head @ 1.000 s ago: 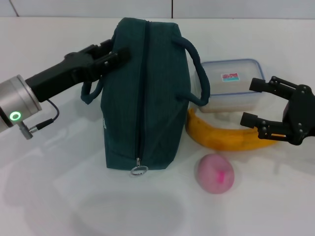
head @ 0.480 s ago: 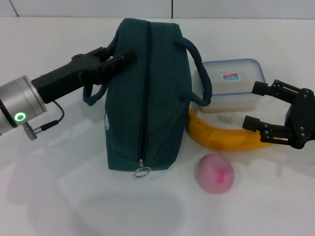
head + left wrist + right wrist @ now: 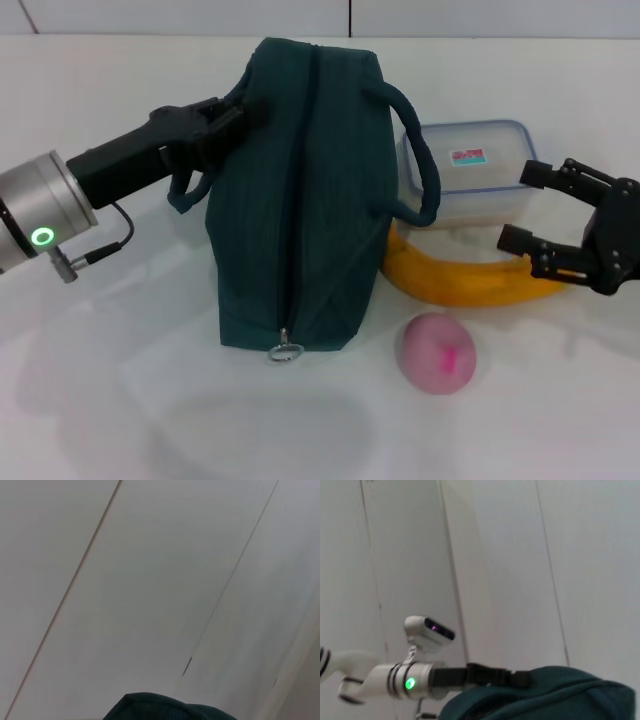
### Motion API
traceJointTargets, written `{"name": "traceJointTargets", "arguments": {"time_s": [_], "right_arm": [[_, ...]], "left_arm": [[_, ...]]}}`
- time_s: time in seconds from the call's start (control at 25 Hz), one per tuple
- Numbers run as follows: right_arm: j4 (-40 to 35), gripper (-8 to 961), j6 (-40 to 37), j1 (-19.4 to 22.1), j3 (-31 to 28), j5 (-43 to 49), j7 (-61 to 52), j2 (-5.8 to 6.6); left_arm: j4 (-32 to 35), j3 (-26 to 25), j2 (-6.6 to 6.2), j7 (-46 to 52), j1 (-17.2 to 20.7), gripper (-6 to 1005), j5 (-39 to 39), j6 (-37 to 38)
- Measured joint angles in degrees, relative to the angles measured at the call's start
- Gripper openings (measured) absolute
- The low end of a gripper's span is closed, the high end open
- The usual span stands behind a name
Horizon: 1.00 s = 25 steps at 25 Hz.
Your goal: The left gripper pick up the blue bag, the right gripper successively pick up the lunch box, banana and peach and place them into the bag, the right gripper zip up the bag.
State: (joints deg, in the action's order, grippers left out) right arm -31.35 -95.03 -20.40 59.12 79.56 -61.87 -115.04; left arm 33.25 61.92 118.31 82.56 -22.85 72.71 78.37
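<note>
The blue bag stands upright in the middle of the table, zipped, with its ring pull at the near end. My left gripper is closing on the bag's upper left side by the left handle. The clear lunch box lies right of the bag, the banana in front of it and the pink peach nearer still. My right gripper hovers open at the lunch box's right front corner, above the banana's right end, holding nothing. The bag's top shows in the left wrist view.
The white table has free room to the left and front of the bag. The bag's right handle overlaps the lunch box's left side. The right wrist view shows the bag and my left arm before a white wall.
The bag's top has shifted to the right with the left gripper still closing on it. The right gripper has drifted slightly right, still open.
</note>
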Motion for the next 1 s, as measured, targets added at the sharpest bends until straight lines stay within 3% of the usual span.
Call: {"name": "traceJointTargets", "arguments": {"time_s": [0.04, 0.12, 0.56, 0.72, 1.0], "right_arm": [[1.3, 870, 0.0, -0.3, -0.5, -0.5, 0.4, -0.04], [4.4, 870, 0.3, -0.7, -1.4, -2.4, 1.1, -0.08], [31.1, 869, 2.5, -3.8, -1.8, -31.1, 6.5, -0.88], [33.9, 870, 4.1, -4.0, -1.9, -35.7, 0.3, -1.00], [34.2, 870, 14.2, -4.3, -2.1, -40.2, -18.3, -1.10]], "left_arm": [[-0.1, 0.0, 0.11, -0.3, 0.0, 315, 0.0, 0.1], [-0.2, 0.0, 0.43, -1.0, 0.0, 91, -0.1, 0.1], [-0.5, 0.1, 1.18, -3.1, -0.4, 48, -1.4, 0.3], [-0.5, 0.1, 1.22, -3.7, -0.5, 44, -1.5, 0.6], [-0.3, 0.1, 1.12, -6.3, -1.1, 42, -1.1, 0.5]]}}
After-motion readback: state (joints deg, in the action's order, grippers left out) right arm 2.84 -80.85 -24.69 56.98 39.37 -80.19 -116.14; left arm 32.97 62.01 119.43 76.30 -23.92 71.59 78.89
